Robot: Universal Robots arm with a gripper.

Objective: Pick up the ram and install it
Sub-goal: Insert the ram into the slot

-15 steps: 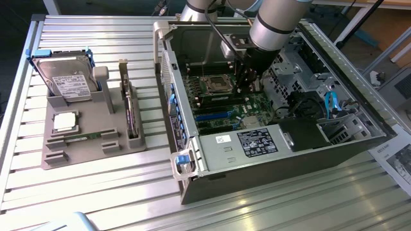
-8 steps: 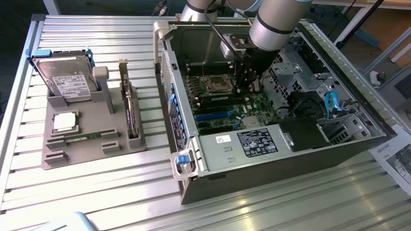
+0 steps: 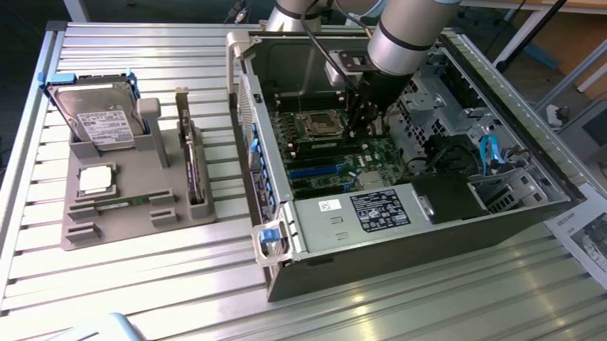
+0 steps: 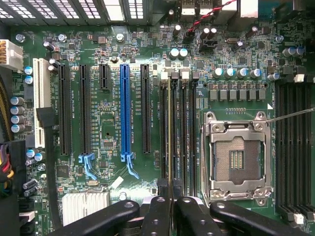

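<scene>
The jaws grip the ram (image 4: 170,128) edge-on, lined along the memory slots (image 4: 183,128). Just beside them is the empty CPU socket (image 4: 238,157). The open computer case (image 3: 379,273) lies on a slatted aluminium desk (image 3: 170,284).

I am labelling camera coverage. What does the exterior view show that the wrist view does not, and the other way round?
Exterior view gives: the grey parts tray with a silver hard drive and a square silver processor. Wrist view gives: the black gripper closed on the thin green ram stick, seen edge-on. Shared: the green motherboard with its empty processor socket.
</scene>
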